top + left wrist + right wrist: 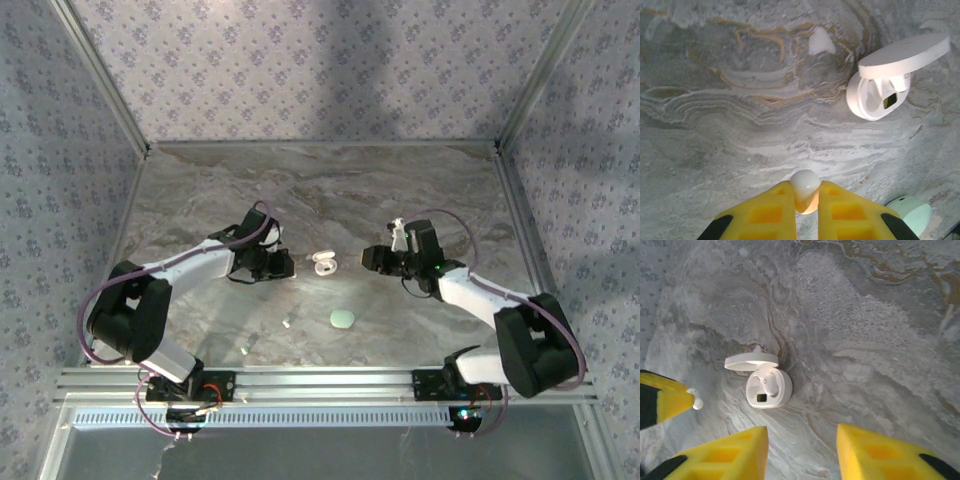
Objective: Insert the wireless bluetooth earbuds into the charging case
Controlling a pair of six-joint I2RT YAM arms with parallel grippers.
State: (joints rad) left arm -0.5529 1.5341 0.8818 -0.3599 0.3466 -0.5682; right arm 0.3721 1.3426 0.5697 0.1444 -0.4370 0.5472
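From above, we've got the open charging case (323,264) mid-bench (400,190) between both arms, with a loose earbud (286,323) nearer the bases. Left wrist: left jaws clamped on an earbud (805,186), well short of the case. Right wrist: right jaws apart, empty. Most of the job's left, we reckon.

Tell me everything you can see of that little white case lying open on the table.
The charging case is a small, rounded white pod, smooth and glossy like plastic. Its flat oval lid stands hinged open above the base, baring a moulded hollow with a small dark square set in it. A pale rounded shape in the hollow may be an earbud; that is hard to tell. The case rests on the marbled table, near the middle, and nothing else touches it.
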